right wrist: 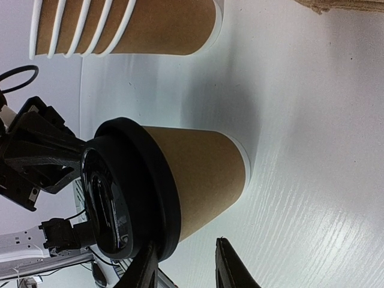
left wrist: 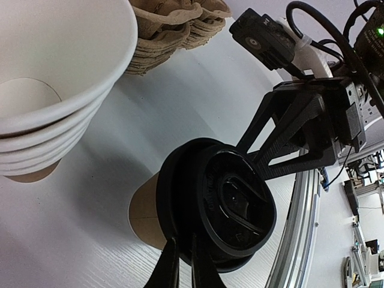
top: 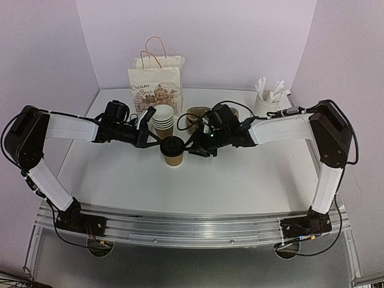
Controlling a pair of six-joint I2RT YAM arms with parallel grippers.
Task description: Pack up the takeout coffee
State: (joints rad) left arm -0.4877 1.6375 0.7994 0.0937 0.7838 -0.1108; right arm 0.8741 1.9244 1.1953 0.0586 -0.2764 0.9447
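The takeout coffee, a brown paper cup capped with a round black lid, stands upright near the middle of the white table, with both arms reaching in from either side. The left gripper meets the cup from the left, its two fingers pressed together with only a sliver between them, tips at the near edge of the lid; whether the rim is caught between them cannot be told. The right gripper comes from the opposite side with its fingers spread partway. In the right wrist view one fingertip sits against the lid's rim while the other stands beside the cup's wall, apart from it. In the left wrist view a black trussed finger of that gripper reaches onto the far side of the lid. Just behind the coffee rises a stack of lidless cups, brown outside and white inside, and to its right lies a pile of pulp cup carriers. A printed paper bag with pink handles stands against the back wall, and a white tub holding white sticks and packets sits at the back right.
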